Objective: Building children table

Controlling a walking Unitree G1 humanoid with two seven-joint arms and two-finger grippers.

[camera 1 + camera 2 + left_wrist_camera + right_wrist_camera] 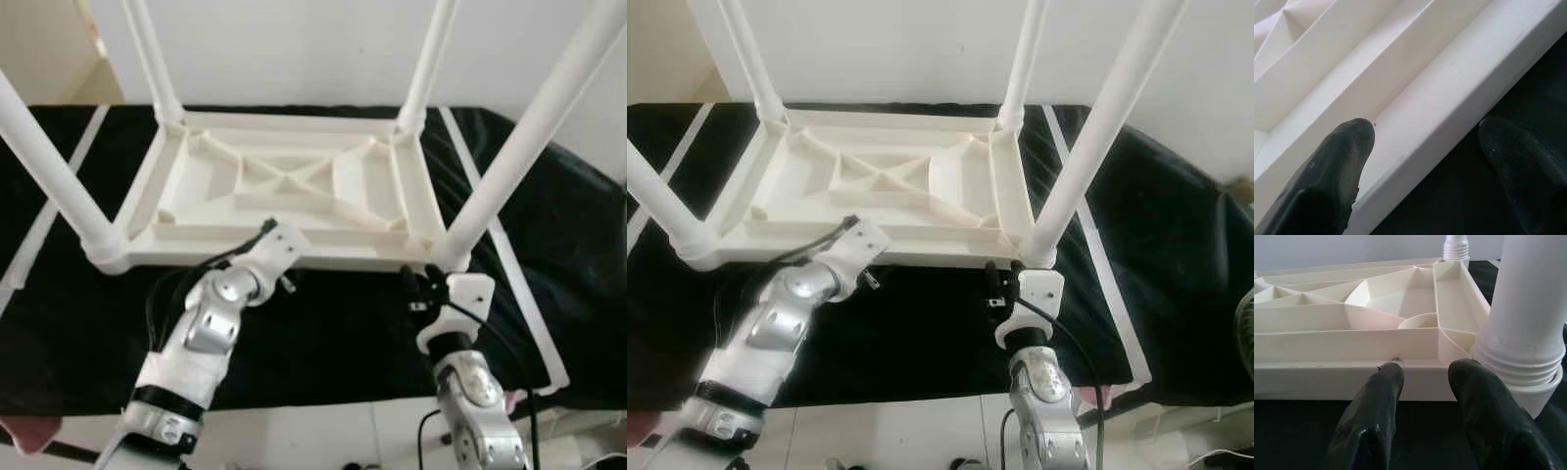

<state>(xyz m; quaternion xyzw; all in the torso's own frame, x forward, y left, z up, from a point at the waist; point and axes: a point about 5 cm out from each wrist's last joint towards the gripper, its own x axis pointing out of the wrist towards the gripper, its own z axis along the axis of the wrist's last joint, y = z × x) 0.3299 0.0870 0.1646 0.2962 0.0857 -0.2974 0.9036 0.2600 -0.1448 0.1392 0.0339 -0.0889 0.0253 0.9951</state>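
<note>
Straddling the upturned table's (pixel 284 240) near rim, left claw (pixel 1425 147) gapes; right claw (pixel 1425 377) parted beside it.

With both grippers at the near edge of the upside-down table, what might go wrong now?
The left gripper straddles only the thin near rim of the table, so it may slip when lifting. The right gripper sits close beside the near right leg; it might bump it. The long legs could make the table tip.

Table (pixel 284 186) upside-down on mat (pixel 323 333); 4 legs up, grippers at near edge.
</note>
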